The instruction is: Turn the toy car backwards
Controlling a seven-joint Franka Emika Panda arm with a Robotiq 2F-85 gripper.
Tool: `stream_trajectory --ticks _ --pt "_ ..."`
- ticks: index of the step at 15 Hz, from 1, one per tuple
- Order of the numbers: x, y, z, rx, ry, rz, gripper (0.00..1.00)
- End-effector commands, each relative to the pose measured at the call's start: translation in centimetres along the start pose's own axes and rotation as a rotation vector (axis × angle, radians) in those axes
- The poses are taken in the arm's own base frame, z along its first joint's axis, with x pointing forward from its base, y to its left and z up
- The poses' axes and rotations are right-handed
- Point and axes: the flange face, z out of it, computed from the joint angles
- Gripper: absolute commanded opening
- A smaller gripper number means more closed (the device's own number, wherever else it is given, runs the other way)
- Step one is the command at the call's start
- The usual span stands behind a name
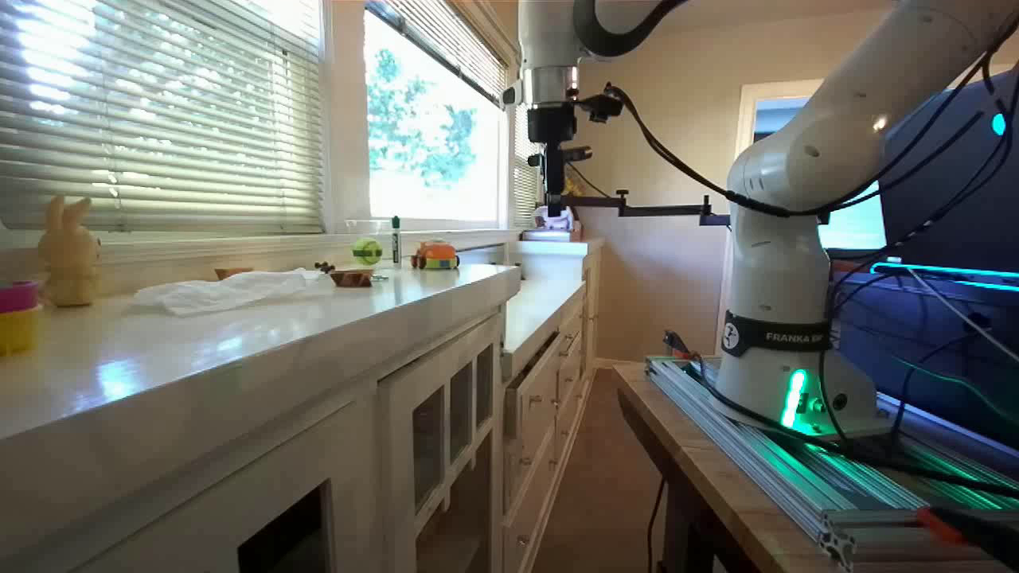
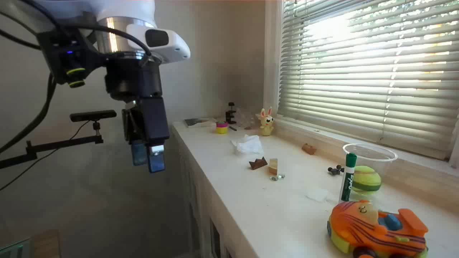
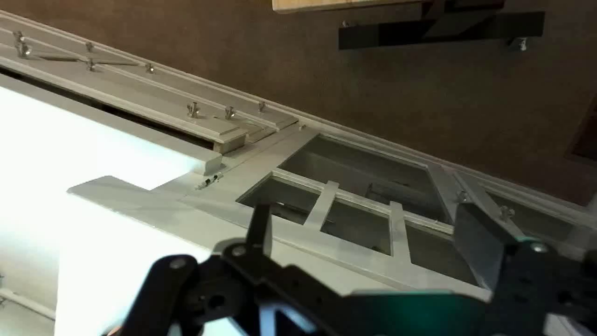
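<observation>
Space between car and counter edge, hand midair

The toy car looks like smooth plastic, the countertop glossy, the cup clear plastic, the crumpled sheet matt and papery, and the table wooden.

The car is loud orange with dark stripes, lime down low and a blue bit in the middle. Ball is yellow-green with a darker green band, marker white with a green cap, rabbit pale yellow, pinkish ears, tub pink over yellow, table brown.
</observation>
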Motion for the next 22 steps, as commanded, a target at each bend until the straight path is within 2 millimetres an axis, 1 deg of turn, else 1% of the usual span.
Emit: stream_trajectory --ticks 1,9,11,12,13,16,18,19,20,21,22 --pt "0.0 0.0 -0.1 0.0 -0.001 0.0 1.0" --pt "0.0 0.0 -0.1 0.0 -0.001 0.0 1.0" --pt "0.2 1.8 0.6 0.019 -0.046 0.108 1.0" --pt "-0.4 4.1 1.3 0.053 -0.059 0.176 1.0" --pt "-1.0 5.6 1.8 0.065 -0.059 0.224 1.0" --pt "-3.6 11.1 3.6 0.149 -0.063 0.376 1.0" --pt "-4.8 14.2 4.3 0.199 -0.033 0.485 1.0" --pt "-5.1 15.4 4.4 0.216 -0.009 0.534 1.0" --pt "-5.3 16.4 4.4 0.227 0.016 0.578 1.0" --pt "-5.1 17.1 4.5 0.23 0.015 0.595 1.0" --pt "-6.0 15.5 4.7 0.21 0.002 0.531 1.0"
